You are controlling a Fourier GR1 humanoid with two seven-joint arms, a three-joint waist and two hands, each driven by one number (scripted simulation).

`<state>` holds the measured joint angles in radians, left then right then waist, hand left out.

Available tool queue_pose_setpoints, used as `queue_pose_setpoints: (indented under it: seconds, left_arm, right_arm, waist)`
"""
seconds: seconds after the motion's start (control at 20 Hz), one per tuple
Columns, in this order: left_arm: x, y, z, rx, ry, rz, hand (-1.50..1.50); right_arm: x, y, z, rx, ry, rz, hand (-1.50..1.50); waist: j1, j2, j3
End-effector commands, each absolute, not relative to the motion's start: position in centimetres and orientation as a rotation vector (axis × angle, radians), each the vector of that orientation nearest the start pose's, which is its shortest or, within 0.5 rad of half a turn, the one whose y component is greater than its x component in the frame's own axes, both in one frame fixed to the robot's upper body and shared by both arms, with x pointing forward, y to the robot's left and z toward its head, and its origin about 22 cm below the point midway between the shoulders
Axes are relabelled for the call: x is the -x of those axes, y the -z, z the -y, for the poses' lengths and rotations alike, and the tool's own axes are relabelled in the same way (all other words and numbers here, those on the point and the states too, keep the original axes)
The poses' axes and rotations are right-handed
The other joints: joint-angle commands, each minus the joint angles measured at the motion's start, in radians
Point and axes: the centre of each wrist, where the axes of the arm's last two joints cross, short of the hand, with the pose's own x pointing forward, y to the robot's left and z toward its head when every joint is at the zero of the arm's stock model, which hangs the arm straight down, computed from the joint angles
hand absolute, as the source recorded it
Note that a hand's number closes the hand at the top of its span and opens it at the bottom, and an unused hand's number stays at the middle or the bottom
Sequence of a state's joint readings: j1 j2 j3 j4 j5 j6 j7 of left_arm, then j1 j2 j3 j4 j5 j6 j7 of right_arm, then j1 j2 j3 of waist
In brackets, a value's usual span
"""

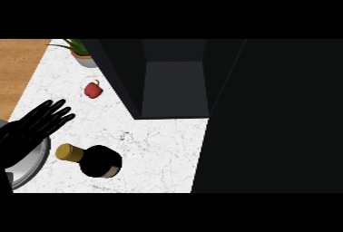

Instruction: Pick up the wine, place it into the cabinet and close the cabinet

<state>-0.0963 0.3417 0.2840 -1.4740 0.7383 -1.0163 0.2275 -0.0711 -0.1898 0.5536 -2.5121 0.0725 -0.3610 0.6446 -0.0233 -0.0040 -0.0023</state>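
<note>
Head view: we look steeply down on a white marbled surface [154, 145].
Wine: we see the dark bottle [99, 161] with its gold cap standing on the surface, untouched, just in front of the cabinet and a little to its left.
Cabinet: we find the dark cabinet [174, 81] open, its interior visible.
Left robot hand: we see it [36, 122] left of the cabinet, fingers straight and spread, gripping nothing, apart from the wine.
Right robot hand: we cannot see it.
Red pepper: it [93, 89] lies just left of the cabinet.
Potted plant: it [80, 52] sits at the cabinet's far left corner.
Metal bowl: its rim [30, 167] shows left of the wine.
</note>
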Motion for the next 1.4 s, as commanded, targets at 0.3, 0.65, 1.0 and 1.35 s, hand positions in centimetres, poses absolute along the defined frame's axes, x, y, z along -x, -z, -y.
queue_pose_setpoints:
  seconds: [0.3,0.65,1.0,1.35]
  left_arm:
    - [-24.5,0.3,-37.5,0.795,0.475,1.51,-1.5]
    - [-27.2,1.7,-35.4,0.795,0.497,1.511,-1.5]
    - [-27.0,3.4,-36.5,0.746,0.466,1.514,-1.5]
    - [-27.6,5.9,-35.1,0.81,0.455,1.408,-1.5]
  right_arm:
    - [-7.9,-22.3,18.2,-0.265,-0.156,1.947,-1.5]
    - [-10.6,-21.6,17.1,-0.267,-0.144,1.957,-1.5]
    - [-9.3,-21.4,17.2,-0.268,-0.157,1.933,-1.5]
    - [-9.2,-21.6,17.1,-0.299,-0.163,1.959,-1.5]
  waist:
    - [-0.01,-0.002,-0.001]
    - [0.005,0.005,0.0]
    - [-0.013,0.004,-0.002]
    - [-0.021,0.004,-0.002]
